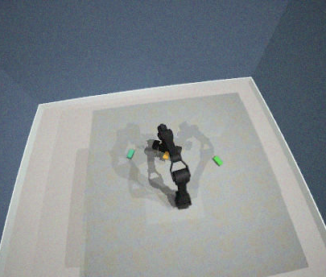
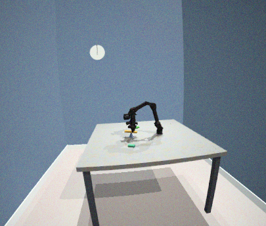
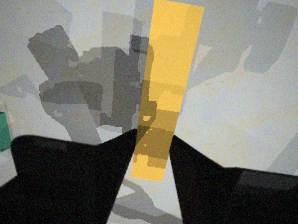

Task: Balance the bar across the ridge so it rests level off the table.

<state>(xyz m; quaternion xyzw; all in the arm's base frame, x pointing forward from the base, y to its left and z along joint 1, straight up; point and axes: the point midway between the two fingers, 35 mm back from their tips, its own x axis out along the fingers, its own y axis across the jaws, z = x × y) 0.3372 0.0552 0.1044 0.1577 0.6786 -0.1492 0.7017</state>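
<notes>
The orange-yellow bar (image 1: pixel 166 155) (image 2: pixel 127 131) (image 3: pixel 175 45) is held above the table and looks about level in the exterior view. My gripper (image 2: pixel 133 131) (image 3: pixel 153 135) is shut on the bar near one end, a finger on each side; most of the bar reaches away from the fingers. The small blue-grey ridge (image 2: pixel 131 135) stands on the table just below the bar. I cannot tell whether the bar touches it. In the top view the arm hides most of the bar and the ridge; in the wrist view the bar mostly covers the ridge.
A teal block (image 1: pixel 130 154) (image 2: pixel 131 145) (image 3: pixel 4 131) lies on the table to one side of the bar. A bright green block (image 1: pixel 217 160) (image 2: pixel 137 127) lies on the other side. Arm shadows fall across the table (image 1: pixel 236 225) (image 2: pixel 179 144).
</notes>
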